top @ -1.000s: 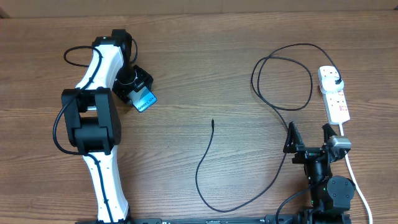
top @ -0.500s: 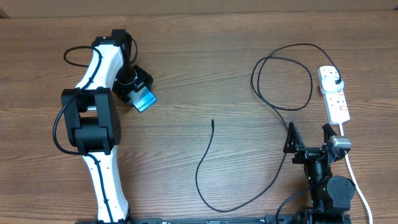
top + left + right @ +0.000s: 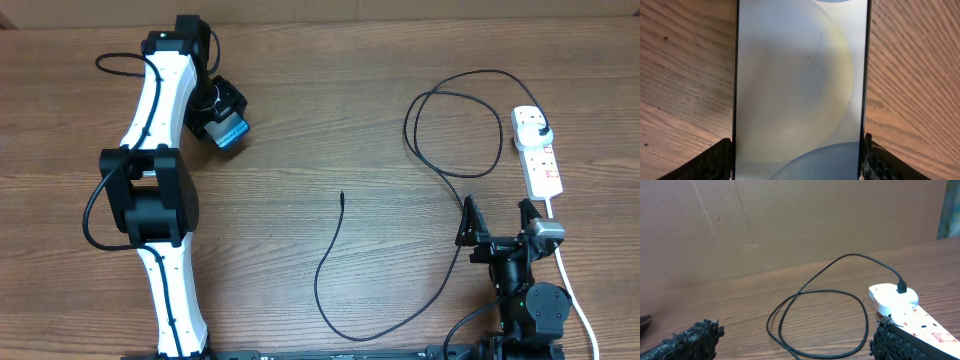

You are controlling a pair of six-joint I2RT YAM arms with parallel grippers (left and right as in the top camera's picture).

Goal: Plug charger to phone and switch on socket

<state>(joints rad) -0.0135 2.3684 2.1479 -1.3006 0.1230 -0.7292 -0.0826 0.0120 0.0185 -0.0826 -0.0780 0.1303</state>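
The bench (image 3: 330, 100) is brown wood with a plain grain running across it, and behind it, straight ahead of the right tool (image 3: 496, 225), stands a flat brown board wall (image 3: 790, 220) with faint seams. The right tool is held well above the bench with its fingers wide apart and nothing between them. Ahead of it and a little to its right lies the socket (image 3: 540, 155), white with red markings, its near end close to the tool's right finger. The charger (image 3: 500, 130) has its white plug seated in the socket's far end; the thin cable makes a loop ahead of the tool, passes just beside its left finger, and curves back and off to the left, ending in the connector tip (image 3: 342, 197), which lies bare on the wood well apart from both tools. The left tool (image 3: 799, 162) is clamped on the phone (image 3: 228, 131), one finger against each long edge, the lit screen facing up between them; the phone is clear of the bench. Compared with half a second ago, the left arm has reached farther from its base and carried the phone along in the tool, while the right tool, the charger and the socket lie as they did.
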